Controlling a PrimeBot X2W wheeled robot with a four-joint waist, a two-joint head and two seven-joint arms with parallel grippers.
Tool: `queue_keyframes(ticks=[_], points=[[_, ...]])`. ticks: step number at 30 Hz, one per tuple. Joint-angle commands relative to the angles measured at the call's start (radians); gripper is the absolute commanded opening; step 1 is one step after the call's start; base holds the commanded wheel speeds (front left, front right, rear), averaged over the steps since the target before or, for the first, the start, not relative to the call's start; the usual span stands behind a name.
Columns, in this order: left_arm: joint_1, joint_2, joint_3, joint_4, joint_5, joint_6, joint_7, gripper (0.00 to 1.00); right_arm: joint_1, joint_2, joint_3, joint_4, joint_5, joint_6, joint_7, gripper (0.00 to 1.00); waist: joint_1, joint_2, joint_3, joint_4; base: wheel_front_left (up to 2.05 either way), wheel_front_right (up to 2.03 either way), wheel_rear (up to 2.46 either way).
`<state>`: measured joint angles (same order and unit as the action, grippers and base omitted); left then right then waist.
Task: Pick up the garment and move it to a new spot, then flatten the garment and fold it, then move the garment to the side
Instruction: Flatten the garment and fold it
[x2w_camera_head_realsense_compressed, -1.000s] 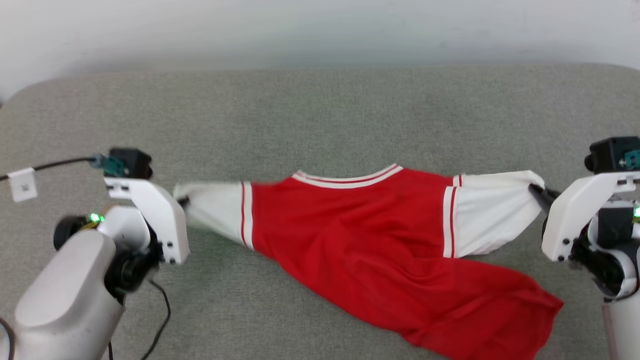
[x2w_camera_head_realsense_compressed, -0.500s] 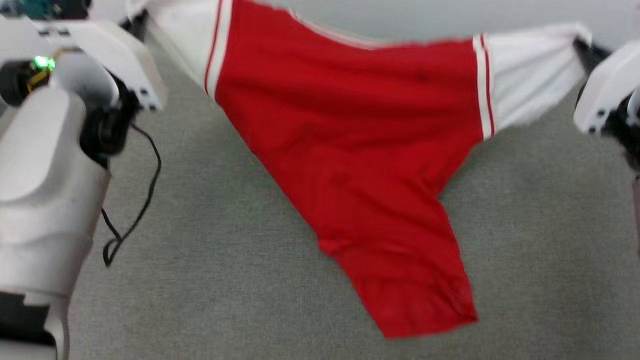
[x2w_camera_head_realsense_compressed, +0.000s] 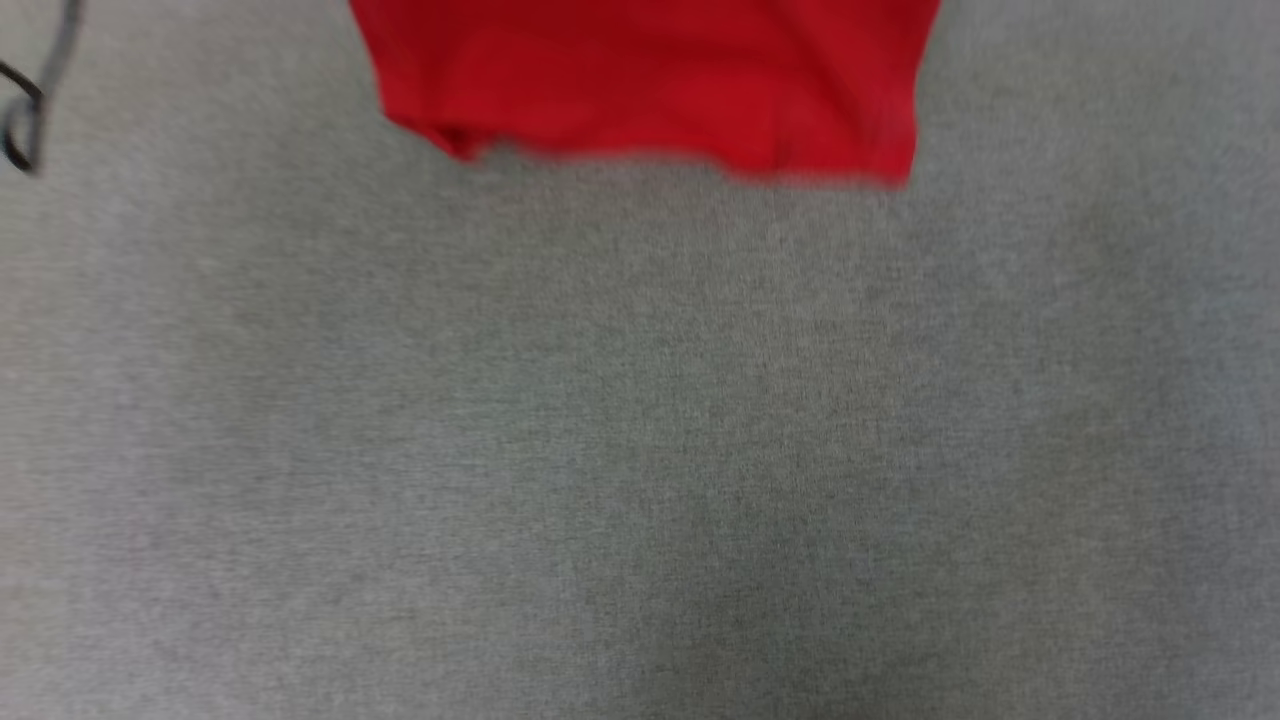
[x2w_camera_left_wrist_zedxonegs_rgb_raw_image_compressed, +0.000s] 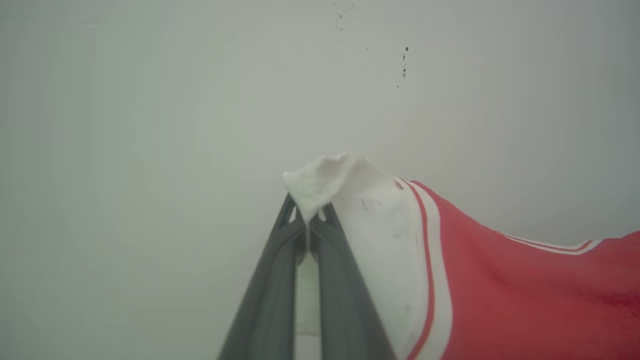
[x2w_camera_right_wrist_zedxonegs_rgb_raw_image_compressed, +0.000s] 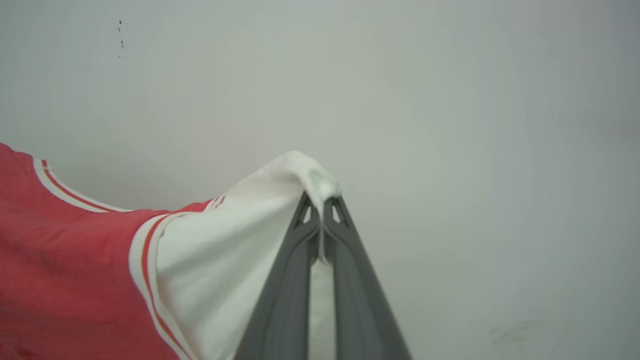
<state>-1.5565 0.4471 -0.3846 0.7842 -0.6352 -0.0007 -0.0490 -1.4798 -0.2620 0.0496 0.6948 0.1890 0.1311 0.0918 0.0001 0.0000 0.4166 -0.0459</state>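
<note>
Left gripper (x2w_camera_left_wrist_zedxonegs_rgb_raw_image_compressed: 309, 227) and right gripper (x2w_camera_right_wrist_zedxonegs_rgb_raw_image_compressed: 321, 222) each pinch a white corner of the garment (x2w_camera_head_realsense_compressed: 650, 80), hanging at the frame's top; laying down, flattening and folding remain.

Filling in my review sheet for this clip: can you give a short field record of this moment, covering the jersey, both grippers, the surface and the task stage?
garment: red jersey, lifted by two corners, hem hanging in the head view
left: left gripper shut on a white corner of the jersey
right: right gripper shut on the other white corner
below: grey fabric surface; contact with the hem cannot be told
behind: pale wall
stage: picked up, not yet flattened or folded
</note>
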Motion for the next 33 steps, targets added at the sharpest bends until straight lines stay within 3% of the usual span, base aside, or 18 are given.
queue_keyframes(ticks=[1, 11, 19, 27, 33], points=[[-0.028, 0.003, 0.002, 0.004, 0.003, -0.005, -0.016, 0.00, -0.032, 0.004, 0.001, 0.013, -0.008, -0.001, -0.019, 0.00, -0.0001, 0.0000, 0.054, -0.019, 0.00, 0.00, 0.00], [-0.208, 0.027, -0.002, 0.002, 0.027, -0.032, -0.042, 0.00, -0.251, -0.011, 0.063, 0.061, 0.006, -0.001, -0.111, 0.00, -0.0001, 0.0000, 0.162, -0.024, 0.00, 0.00, 0.00], [-0.158, 0.011, -0.008, 0.007, 0.006, -0.035, -0.037, 0.00, -0.281, -0.014, 0.134, 0.145, 0.061, -0.001, -0.120, 0.00, -0.0001, 0.0000, 0.219, -0.017, 0.00, 0.00, 0.00], [0.015, -0.019, 0.005, 0.039, -0.071, -0.071, -0.055, 0.00, -0.151, -0.019, 0.254, 0.257, 0.184, -0.001, -0.146, 0.00, -0.0001, 0.0000, 0.189, 0.001, 0.00, 0.00, 0.00], [0.253, -0.023, 0.009, 0.015, -0.120, -0.094, -0.109, 0.00, 0.083, -0.054, 0.341, 0.204, 0.288, -0.001, -0.177, 0.00, -0.0001, 0.0000, 0.076, 0.013, 0.00, 0.00, 0.00]])
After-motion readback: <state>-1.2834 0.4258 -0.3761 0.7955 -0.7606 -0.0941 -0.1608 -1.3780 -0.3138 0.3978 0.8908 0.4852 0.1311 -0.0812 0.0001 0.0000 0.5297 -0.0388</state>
